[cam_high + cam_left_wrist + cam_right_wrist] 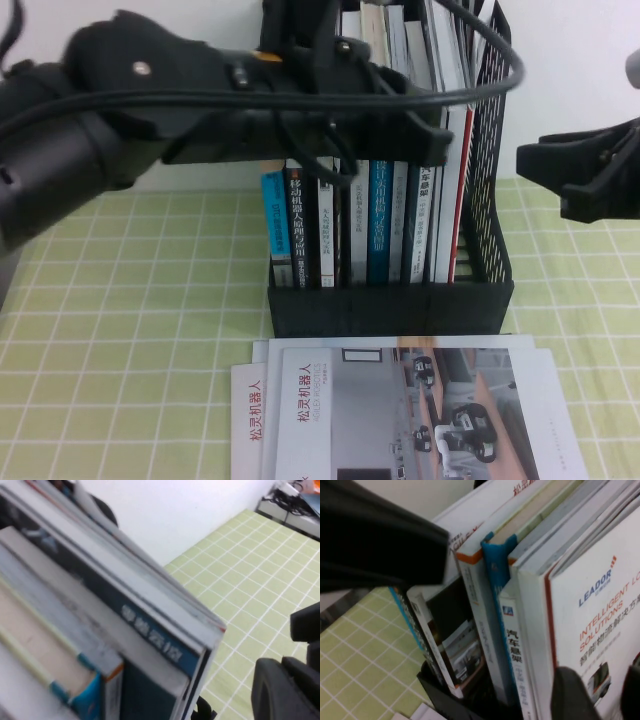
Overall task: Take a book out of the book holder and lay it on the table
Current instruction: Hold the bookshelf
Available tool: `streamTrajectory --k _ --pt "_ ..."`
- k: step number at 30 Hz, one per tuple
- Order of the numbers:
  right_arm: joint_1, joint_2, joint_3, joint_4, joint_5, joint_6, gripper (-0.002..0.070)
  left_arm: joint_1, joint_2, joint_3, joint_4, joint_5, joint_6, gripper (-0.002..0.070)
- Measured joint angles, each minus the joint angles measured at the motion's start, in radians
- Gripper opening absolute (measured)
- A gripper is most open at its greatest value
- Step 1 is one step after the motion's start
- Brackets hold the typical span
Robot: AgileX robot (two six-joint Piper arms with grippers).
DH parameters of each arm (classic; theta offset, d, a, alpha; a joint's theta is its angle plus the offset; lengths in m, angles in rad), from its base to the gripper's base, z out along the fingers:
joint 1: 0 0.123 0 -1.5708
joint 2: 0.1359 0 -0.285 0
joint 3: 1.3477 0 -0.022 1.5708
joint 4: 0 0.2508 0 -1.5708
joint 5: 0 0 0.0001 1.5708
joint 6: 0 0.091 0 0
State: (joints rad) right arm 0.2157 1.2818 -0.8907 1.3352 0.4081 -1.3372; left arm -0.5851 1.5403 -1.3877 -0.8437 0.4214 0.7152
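The black mesh book holder (392,305) stands on the green checked table (130,330), packed with upright books. The book, a thin brochure with a red edge (463,185), stands at the holder's right end. Its white cover with orange "SOLUTIONS" text fills the right part of the right wrist view (600,615). My left gripper (432,130) reaches over the tops of the books. In the left wrist view one finger (282,690) shows beside the outermost thin covers (200,630), with cloth in the gap, so it is open. My right gripper (552,180) hovers right of the holder, open and empty (606,700).
A grey-covered brochure with robot photos (400,415) lies flat on other sheets in front of the holder. A blue-spined book stands among white and grey ones in the holder's middle. The left arm (130,110) spans the upper left. Bare cloth lies to the left and right of the holder.
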Motion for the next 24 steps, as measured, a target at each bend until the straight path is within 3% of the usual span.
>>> streamTrajectory --k 3,6,17,24 --pt "0.0 0.025 0.0 0.034 -0.004 -0.046 0.0286 -0.043 0.074 -0.072 0.034 0.0 0.017 -0.0003" --pt "0.0 0.044 0.0 0.041 -0.008 -0.073 0.0313 -0.061 0.13 -0.134 0.079 0.0 0.013 -0.0003" --pt "0.012 0.112 0.0 0.261 0.0 -0.355 0.0326 -0.069 0.172 -0.179 0.323 -0.002 -0.158 -0.0003" --pt "0.074 0.194 -0.011 0.36 -0.017 -0.582 0.0327 -0.073 0.172 -0.179 0.36 -0.002 -0.179 -0.0003"
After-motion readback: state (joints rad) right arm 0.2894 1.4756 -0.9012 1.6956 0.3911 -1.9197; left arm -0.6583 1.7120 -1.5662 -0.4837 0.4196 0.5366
